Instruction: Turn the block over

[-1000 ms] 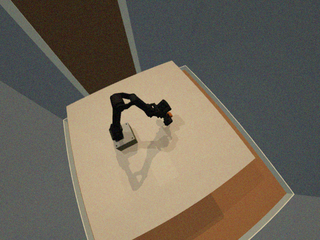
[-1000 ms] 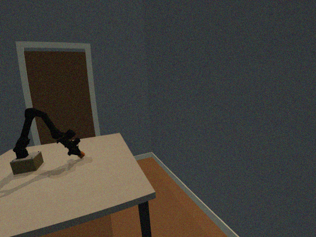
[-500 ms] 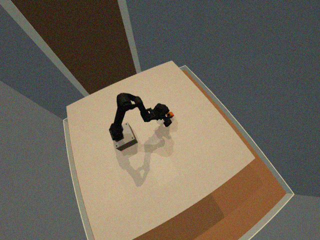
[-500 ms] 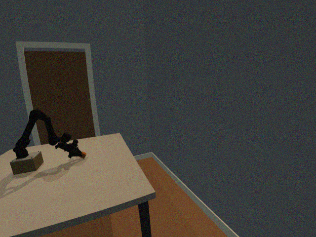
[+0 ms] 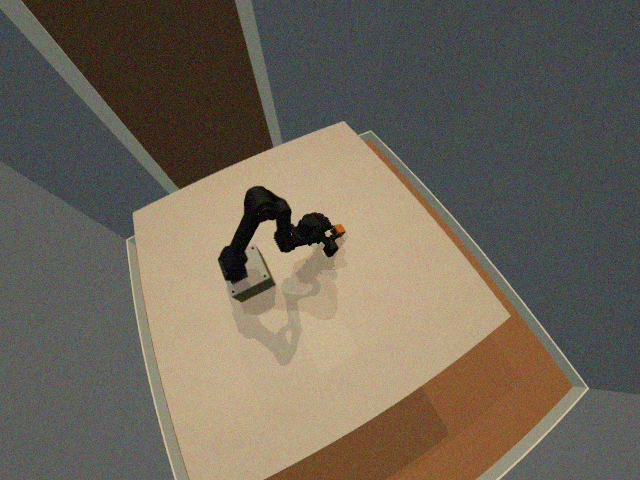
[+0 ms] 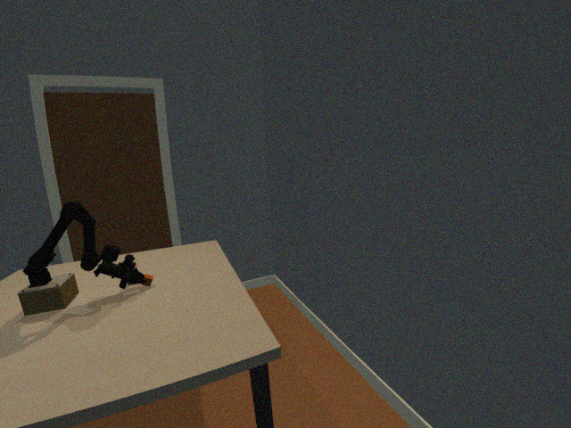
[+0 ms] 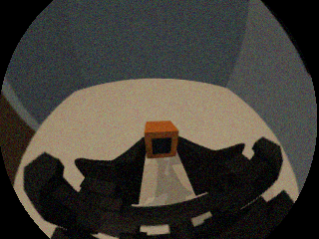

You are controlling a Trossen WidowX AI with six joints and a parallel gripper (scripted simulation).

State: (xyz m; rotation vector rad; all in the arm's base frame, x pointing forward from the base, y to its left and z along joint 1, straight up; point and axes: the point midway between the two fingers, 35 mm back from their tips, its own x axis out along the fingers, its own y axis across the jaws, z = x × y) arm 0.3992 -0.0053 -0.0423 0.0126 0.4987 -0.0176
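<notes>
The top view looks steeply down from high above the pale rectangular desk (image 5: 361,335) (image 6: 184,341) (image 7: 115,107), its far corner near mid-picture and its near edge running out at the bottom. The exterior view stands farther to the side, looking obliquely across, with one desk corner low near the centre. Both share the black jointed arm (image 5: 266,206) (image 6: 76,211) and brown door (image 5: 170,77) (image 6: 105,170). The wrist view looks closely along the black pincer (image 5: 334,240) (image 6: 146,279) (image 7: 159,138) toward a desk edge.

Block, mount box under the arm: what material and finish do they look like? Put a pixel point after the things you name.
Orange block (image 5: 338,229) (image 6: 147,279) (image 7: 160,126): possibly painted wood or plastic; flat even colour, no visible gloss. Its dark square could be paint or an inset.

Mount box (image 5: 254,289) (image 6: 44,300): maybe metal or painted board, matte; plain grey top with small dark dots, perhaps screws. Grain too noisy to settle either.
</notes>
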